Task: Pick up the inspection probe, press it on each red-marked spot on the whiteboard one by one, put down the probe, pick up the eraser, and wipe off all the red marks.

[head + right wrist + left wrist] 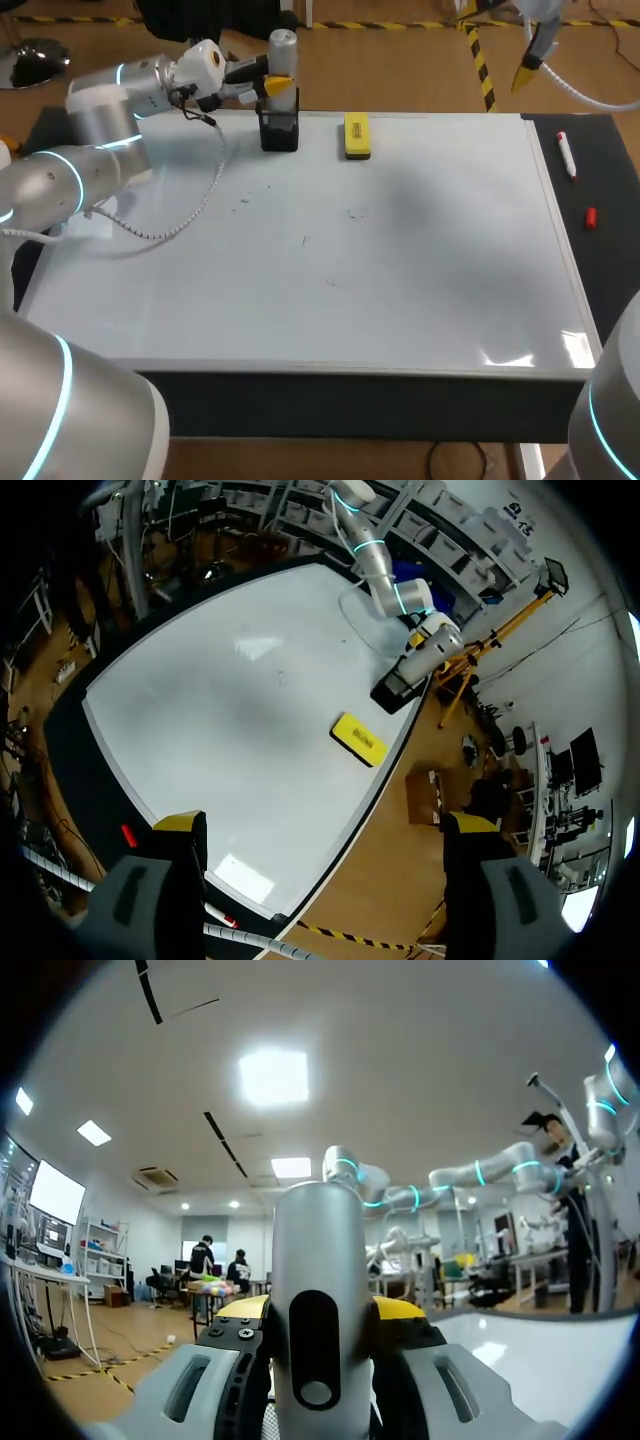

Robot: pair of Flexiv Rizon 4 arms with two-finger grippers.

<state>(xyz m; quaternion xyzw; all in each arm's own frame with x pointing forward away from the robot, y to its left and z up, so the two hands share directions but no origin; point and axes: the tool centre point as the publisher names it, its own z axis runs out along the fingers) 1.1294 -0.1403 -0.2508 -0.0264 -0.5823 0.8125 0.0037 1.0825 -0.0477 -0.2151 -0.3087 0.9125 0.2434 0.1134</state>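
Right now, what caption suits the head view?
Left gripper holds the silver probe at a black holder at the whiteboard's far edge, yellow eraser nearby.

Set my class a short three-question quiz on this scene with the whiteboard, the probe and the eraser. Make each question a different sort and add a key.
1. True or false: the left hand is shut on the inspection probe.
2. Where does the yellow eraser lie? A: on the whiteboard, beside the black holder. B: on the floor. C: inside the holder.
3. Fill in: the right hand holds nothing; its fingers stand ____.
Key: 1 true; 2 A; 3 open.
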